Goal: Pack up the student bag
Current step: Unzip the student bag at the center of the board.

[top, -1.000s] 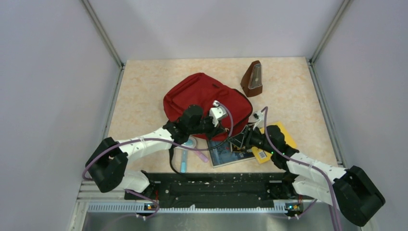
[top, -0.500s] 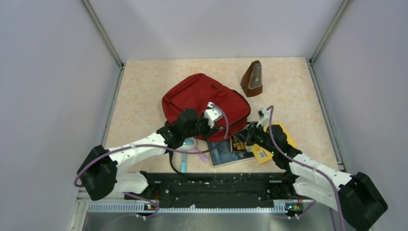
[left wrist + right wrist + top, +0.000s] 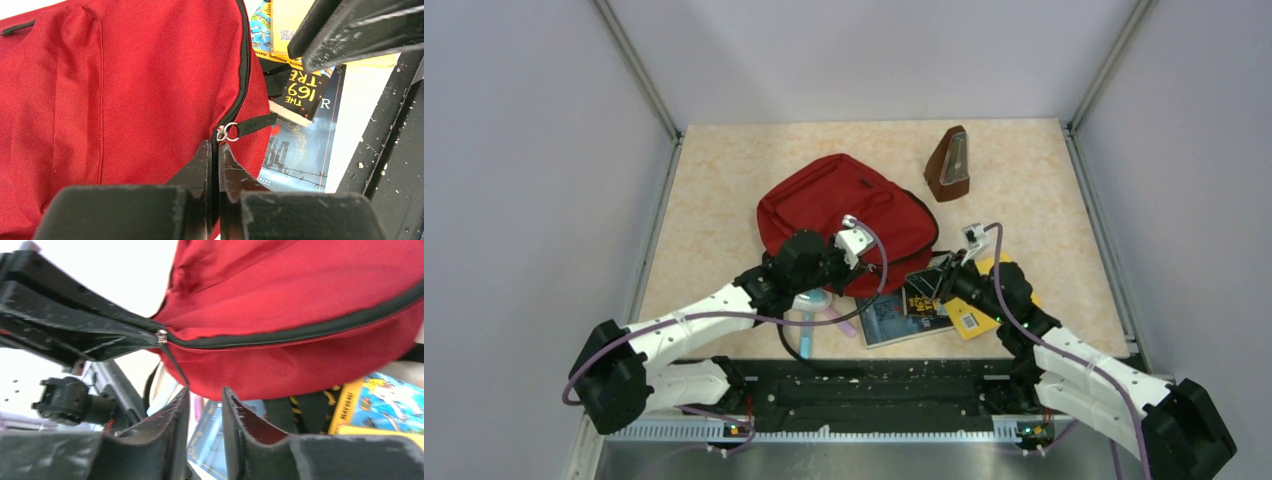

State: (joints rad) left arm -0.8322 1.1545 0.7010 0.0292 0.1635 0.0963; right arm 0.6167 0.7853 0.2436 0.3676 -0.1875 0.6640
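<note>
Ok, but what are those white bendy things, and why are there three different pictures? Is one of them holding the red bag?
The white bendy things are two robot arms, a left arm and a right arm, bolted at the near edge of the table. Each ends in a two-finger pincher called a gripper. The wide picture comes from a camera above and behind the arms. The other two come from a small camera on each wrist, so everything in them looks very close. On the table lie a red backpack, a brown metronome and some books. The left gripper is pinched shut on the backpack, right by its black zipper. The right gripper is close to the bag's edge with its fingers a little apart, holding nothing.
</note>
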